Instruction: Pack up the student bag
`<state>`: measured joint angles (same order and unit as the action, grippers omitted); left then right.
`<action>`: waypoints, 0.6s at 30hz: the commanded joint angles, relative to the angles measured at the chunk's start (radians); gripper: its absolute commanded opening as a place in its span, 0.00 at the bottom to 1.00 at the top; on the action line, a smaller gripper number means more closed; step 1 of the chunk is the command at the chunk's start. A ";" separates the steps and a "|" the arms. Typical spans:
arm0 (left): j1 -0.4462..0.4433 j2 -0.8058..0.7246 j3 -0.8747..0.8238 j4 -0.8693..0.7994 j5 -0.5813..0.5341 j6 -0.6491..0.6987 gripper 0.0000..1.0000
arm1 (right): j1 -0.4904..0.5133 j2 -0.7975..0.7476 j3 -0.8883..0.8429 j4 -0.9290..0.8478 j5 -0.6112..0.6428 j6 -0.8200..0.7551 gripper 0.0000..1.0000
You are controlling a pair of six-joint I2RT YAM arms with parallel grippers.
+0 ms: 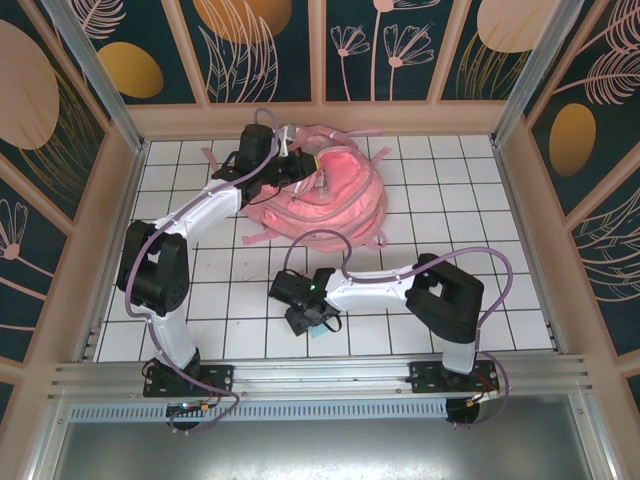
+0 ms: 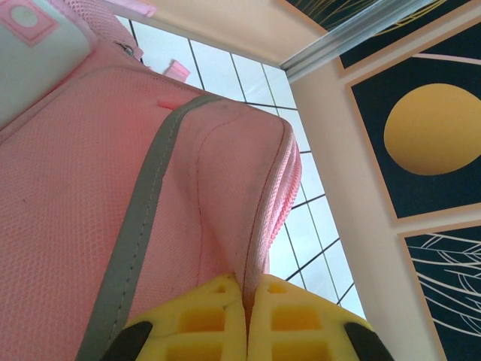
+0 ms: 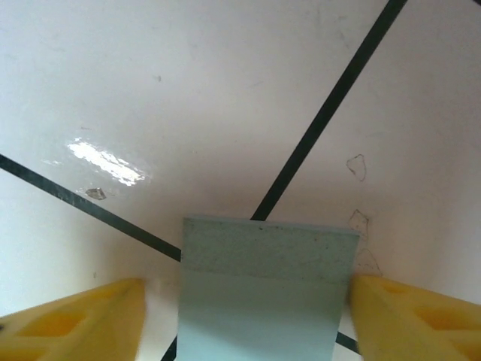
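Left fingers (image 2: 199, 320) are pinched shut on a seam fold of the student bag (image 1: 345, 200), slumped at 12 o'clock on the counter (image 1: 200, 300), I'd guess to hold its mouth open. Nearer 6 o'clock the right fingers (image 3: 83, 320) sit spread either side of a flat grey-blue slab (image 3: 263, 293), probably lining up a grab. Its near end is cut off, no clue what it is.

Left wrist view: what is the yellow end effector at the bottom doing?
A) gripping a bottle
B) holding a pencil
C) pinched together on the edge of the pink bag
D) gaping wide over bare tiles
C: the left end effector is closed, with a seam edge of the student bag caught in the thin slit between its two halves.
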<state>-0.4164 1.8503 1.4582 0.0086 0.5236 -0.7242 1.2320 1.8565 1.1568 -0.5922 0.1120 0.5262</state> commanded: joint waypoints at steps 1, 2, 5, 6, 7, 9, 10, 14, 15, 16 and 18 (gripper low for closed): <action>0.014 -0.065 0.001 0.119 0.018 -0.001 0.00 | -0.015 0.028 -0.052 -0.048 -0.008 -0.003 0.58; 0.014 -0.066 0.002 0.119 0.016 0.000 0.00 | -0.021 0.025 -0.066 -0.039 -0.014 -0.003 0.53; 0.016 -0.067 0.002 0.118 0.014 -0.001 0.00 | -0.044 0.013 -0.096 -0.011 -0.031 0.001 0.43; 0.016 -0.068 0.002 0.118 0.015 -0.001 0.00 | -0.051 0.008 -0.098 -0.007 -0.034 0.003 0.42; 0.016 -0.069 0.001 0.119 0.014 -0.001 0.00 | -0.060 -0.002 -0.101 -0.002 -0.034 0.004 0.41; 0.018 -0.072 0.000 0.116 0.010 -0.002 0.00 | -0.089 -0.036 -0.106 0.018 -0.061 0.006 0.40; 0.019 -0.073 0.001 0.115 0.008 -0.002 0.00 | -0.107 -0.060 -0.108 0.034 -0.083 0.005 0.40; 0.022 -0.081 0.001 0.114 0.002 -0.005 0.00 | -0.201 -0.176 -0.116 0.098 -0.181 -0.002 0.38; 0.022 -0.082 0.002 0.114 0.000 -0.005 0.00 | -0.231 -0.209 -0.120 0.120 -0.212 -0.005 0.38; 0.023 -0.083 0.000 0.114 0.000 -0.007 0.00 | -0.269 -0.242 -0.124 0.139 -0.240 -0.007 0.37; 0.023 -0.086 -0.002 0.116 0.001 -0.009 0.00 | -0.338 -0.297 -0.127 0.174 -0.286 -0.011 0.36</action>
<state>-0.4068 1.8381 1.4517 0.0116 0.5190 -0.7242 0.9543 1.6569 1.0355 -0.4892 -0.0879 0.5285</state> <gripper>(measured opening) 0.063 0.367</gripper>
